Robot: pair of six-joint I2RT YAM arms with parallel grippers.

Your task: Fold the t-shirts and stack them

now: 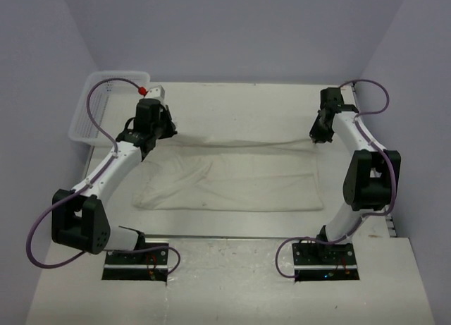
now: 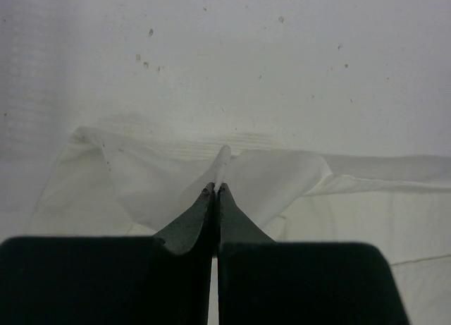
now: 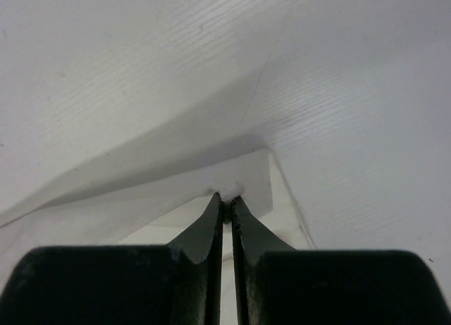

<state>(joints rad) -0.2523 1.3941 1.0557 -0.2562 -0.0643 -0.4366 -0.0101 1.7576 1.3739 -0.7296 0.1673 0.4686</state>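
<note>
We see one cream cloth [image 1: 232,180] spread as a broad, soft rectangle across the middle of the white table [image 1: 239,99], between the two arms. Its cotton looks thin and matte, with shallow wrinkles running across it and a rumpled bulge toward its left side. The near edge lies flat, while the far edge runs in a nearly straight line from one gripper to the other.

The left gripper [image 1: 168,132] is closed on the far left corner. In its wrist view we see the dark, tapered fingers [image 2: 194,223] pressed together, with a thin ridge of pale cloth pinched at their tips. The right gripper [image 1: 316,137] is likewise clamped on the far right corner. A small puckered bit of fabric is caught between its black fingers [image 3: 204,230], and the cloth slopes away from it in smooth folds.

A white plastic mesh basket [image 1: 91,120] sits at the table's far left corner, just beside the left arm. Purple cables [image 1: 29,240] loop along both white arms.
</note>
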